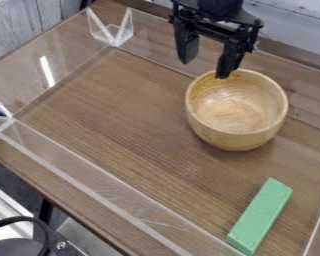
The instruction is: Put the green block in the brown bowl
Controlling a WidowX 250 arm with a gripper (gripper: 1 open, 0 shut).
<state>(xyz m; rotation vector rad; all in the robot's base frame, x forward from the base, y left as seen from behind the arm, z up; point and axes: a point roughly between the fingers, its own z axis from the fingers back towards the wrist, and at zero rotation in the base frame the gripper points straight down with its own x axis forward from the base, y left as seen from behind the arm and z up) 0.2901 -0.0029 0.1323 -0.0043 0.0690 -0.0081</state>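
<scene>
We observe the gripper [206, 57] above the far side of the brown bowl [236, 110], its jaws spread wide with nothing between them. The green block [260, 216] lies flat on the table [116, 120], outside the bowl and well apart from it. We judge that the raised position allows clearance over the rim, and that the open jaws suit an approach to the block, the grasp being the step required.

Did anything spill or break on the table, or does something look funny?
Nothing stands out. The brown bowl sits upright, and the green block lies flat on the table well apart from it, slightly slanted. I see no spill or damage.
</scene>
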